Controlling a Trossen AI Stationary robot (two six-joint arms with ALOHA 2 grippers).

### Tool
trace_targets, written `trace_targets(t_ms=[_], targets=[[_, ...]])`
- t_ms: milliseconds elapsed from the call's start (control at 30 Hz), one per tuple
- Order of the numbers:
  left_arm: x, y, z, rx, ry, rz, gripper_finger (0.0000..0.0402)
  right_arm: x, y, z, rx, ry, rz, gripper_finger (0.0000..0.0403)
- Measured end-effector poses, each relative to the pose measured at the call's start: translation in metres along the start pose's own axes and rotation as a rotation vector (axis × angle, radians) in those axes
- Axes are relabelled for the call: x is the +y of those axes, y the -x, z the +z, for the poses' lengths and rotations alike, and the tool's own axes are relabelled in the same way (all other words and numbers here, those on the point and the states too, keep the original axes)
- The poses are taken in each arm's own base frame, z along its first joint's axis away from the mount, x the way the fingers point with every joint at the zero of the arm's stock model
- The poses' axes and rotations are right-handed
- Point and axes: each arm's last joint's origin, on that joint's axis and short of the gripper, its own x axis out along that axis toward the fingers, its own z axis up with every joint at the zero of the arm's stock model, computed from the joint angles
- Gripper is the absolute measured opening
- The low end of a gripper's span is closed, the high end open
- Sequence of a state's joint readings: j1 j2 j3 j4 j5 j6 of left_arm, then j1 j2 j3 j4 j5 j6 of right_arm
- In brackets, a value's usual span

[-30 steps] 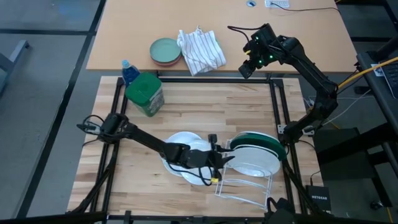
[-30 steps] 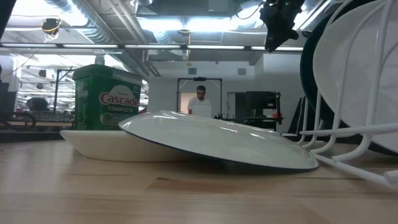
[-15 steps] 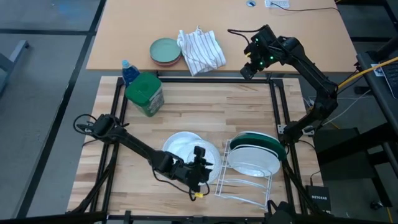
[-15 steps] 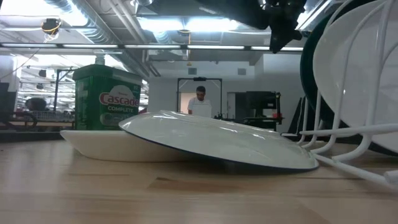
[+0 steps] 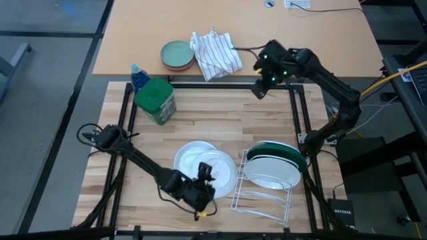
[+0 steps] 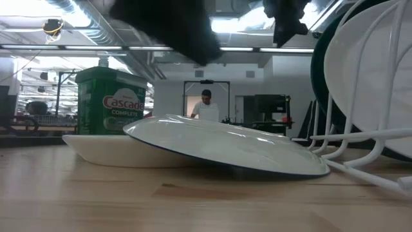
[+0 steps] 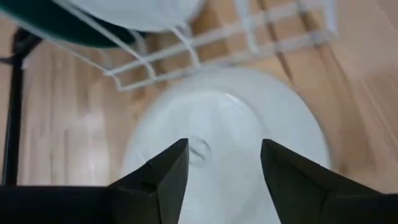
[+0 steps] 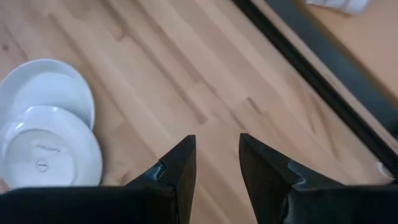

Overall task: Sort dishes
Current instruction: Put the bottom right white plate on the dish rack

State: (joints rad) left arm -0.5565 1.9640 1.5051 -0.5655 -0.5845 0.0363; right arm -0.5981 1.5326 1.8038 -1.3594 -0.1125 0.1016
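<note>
A plain white plate (image 5: pixel 190 157) lies on the wooden table. The smaller plate (image 5: pixel 219 175) lies face down with its centre stamp (image 7: pixel 199 150) up, one edge on the white plate and the other edge on the table (image 6: pixel 225 149). A dark green plate (image 5: pixel 280 149) and another white plate (image 5: pixel 270 172) stand on edge in the white wire rack (image 5: pixel 260 199). My left gripper (image 5: pixel 205 173) is open and hovers over the smaller plate (image 7: pixel 224 149), touching nothing. My right gripper (image 5: pixel 259 90) is open and empty, high over the table's far edge (image 8: pixel 214 144).
A green-lidded Cascade jar (image 5: pixel 155 100) stands far left with a blue-capped bottle (image 5: pixel 137 71) behind it. A pale green dish (image 5: pixel 177 55) and a striped cloth (image 5: pixel 215 53) lie on the far table. A black frame (image 5: pixel 293 113) edges the board. A person (image 6: pixel 206 106) stands in the room beyond.
My left gripper has drawn back from the rack toward the table's left and near edge, and now stands over the smaller plate. My right gripper has moved a little toward the table's left and near side. The plates have stayed where they were.
</note>
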Motion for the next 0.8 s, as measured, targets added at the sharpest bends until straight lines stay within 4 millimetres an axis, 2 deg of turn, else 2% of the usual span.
trace_targets(t_ms=[167,400,633,800], targets=[[-0.027,0.018,-0.012,0.071,-0.177,-0.048,0.0195,0.036,-0.003,-0.006,0.003,0.017,-0.015,0.0127],[-0.065,0.035,-0.028,0.065,-0.331,-0.092,0.0196,0.085,-0.003,-0.018,-0.025,0.01,0.01,0.0127],[-0.087,0.035,-0.043,0.011,-0.391,-0.057,0.0196,0.129,-0.002,-0.027,-0.1,0.001,0.092,0.0127],[-0.095,0.034,-0.048,-0.046,-0.488,0.058,0.0196,0.154,-0.004,-0.033,-0.122,0.014,0.156,0.0127]])
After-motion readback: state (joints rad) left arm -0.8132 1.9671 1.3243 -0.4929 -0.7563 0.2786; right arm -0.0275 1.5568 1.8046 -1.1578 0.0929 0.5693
